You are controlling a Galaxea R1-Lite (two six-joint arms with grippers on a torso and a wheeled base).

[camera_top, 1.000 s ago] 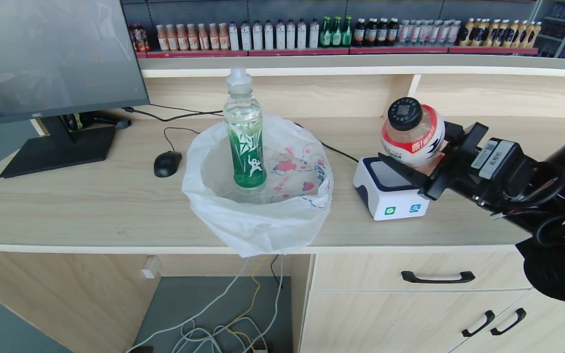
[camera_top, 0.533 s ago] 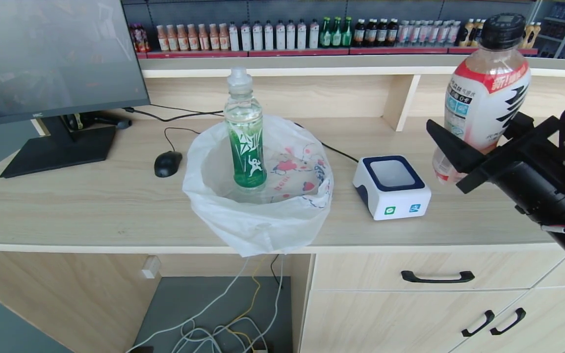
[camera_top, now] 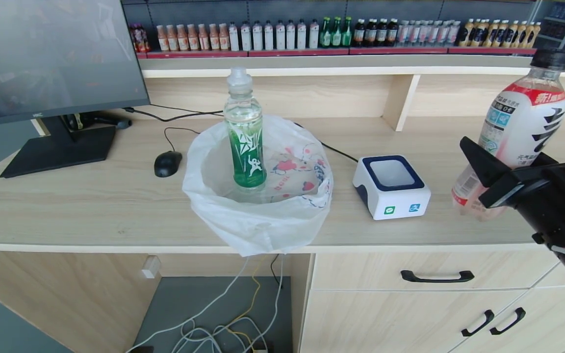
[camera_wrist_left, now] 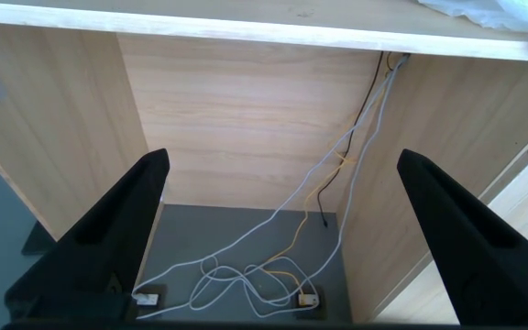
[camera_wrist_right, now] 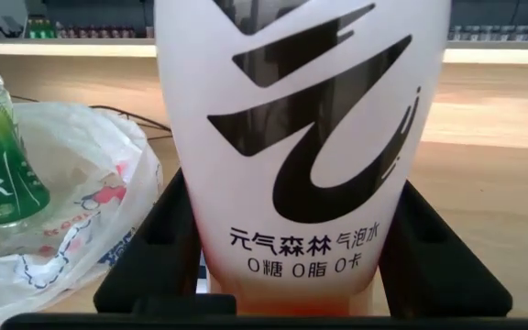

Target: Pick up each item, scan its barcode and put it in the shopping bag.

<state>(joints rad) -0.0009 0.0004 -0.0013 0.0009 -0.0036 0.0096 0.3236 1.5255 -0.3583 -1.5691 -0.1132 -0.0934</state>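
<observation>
While green bottle (camera_top: 245, 147) sits in shopping bag (camera_top: 263, 225), right fingers (camera_top: 481, 159) clamp white bottle (camera_top: 527, 122) at right edge, unbagged; left fingers (camera_wrist_left: 108, 229) spread, empty.

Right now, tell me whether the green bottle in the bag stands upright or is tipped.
Upright: the green bottle stands on its base inside the shopping bag, its neck above the rim.

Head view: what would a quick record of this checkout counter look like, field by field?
Bag: white shopping bag, open, at the counter's front edge
In bag: green bottle, upright
Device: scanner, right of the bag
Held: white bottle, black cap, tilted, in the shut right hand, right of the scanner
Idle: left hand, open, in front of the counter
</observation>
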